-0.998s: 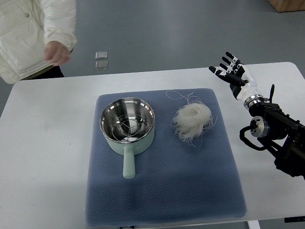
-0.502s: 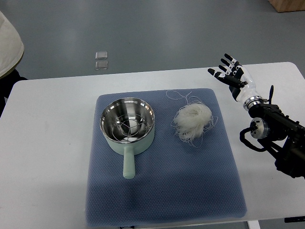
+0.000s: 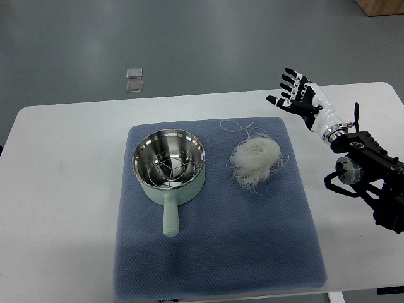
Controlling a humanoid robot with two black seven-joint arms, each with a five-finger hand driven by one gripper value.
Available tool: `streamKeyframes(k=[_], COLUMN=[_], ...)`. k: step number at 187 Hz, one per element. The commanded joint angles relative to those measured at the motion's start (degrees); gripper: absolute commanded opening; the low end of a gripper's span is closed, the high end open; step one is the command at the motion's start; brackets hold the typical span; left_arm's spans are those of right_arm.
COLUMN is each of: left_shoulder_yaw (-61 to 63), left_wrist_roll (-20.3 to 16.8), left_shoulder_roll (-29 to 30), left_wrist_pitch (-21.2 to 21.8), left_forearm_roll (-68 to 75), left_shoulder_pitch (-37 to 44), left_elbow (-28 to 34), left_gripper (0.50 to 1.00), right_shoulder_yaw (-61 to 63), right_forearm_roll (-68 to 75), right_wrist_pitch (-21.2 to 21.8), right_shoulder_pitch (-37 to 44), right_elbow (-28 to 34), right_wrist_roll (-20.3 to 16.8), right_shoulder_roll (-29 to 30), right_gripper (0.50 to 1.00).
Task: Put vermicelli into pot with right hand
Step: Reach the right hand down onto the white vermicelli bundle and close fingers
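A loose white nest of vermicelli lies on the blue mat, right of centre, with stray strands trailing toward the mat's far edge. To its left stands a pale green pot with a shiny steel inside and a rack in it; its handle points toward the near edge. My right hand hovers above the table's far right part, up and to the right of the vermicelli, fingers spread and holding nothing. The black forearm runs off the right edge. No left arm shows.
The mat sits on a white table. Two small clear squares lie on the grey floor beyond the table's far edge. A brown box corner shows at the top right.
My right hand has drifted left and a little farther away, toward the vermicelli side. The person in the white jacket at the top left has left the picture.
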Motion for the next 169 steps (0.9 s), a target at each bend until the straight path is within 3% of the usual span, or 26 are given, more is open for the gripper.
streamKeyframes(k=[1,29,52,91,169], left_shoulder_yaw=[0.09,0.09,0.09,0.18,0.18], left_wrist_roll=[0.0,0.0,0.0,0.0,0.0], left_shoulder_roll=[0.0,0.0,0.0,0.0,0.0], left_wrist_pitch=[0.08,0.08,0.08,0.08,0.08], left_forearm_roll=[0.0,0.0,0.0,0.0,0.0], left_shoulder_pitch=[-0.08,0.01,-0.08,0.01,0.01], left_elbow=[0.06,0.06,0.06,0.06,0.06], left_gripper=[1.0,1.0,1.0,1.0,1.0], right_shoulder_yaw=[-0.82,-7.06,-13.66,-26.83,-44.68], right_forearm_roll=[-4.9,-11.93,-19.05,-33.98,-44.53], right_wrist_pitch=[1.68,3.79,5.28,5.72,5.55], right_shoulder_pitch=[0.39,3.46,7.33,15.5,25.96], right_elbow=[0.27,0.97,1.59,6.68,8.44], right_wrist_roll=[0.0,0.26,2.55,5.19,5.19], right_shoulder_roll=[-1.02,-4.8,-8.58,-15.61,-15.96], right_gripper=[0.928,0.928,0.928,0.928,0.928])
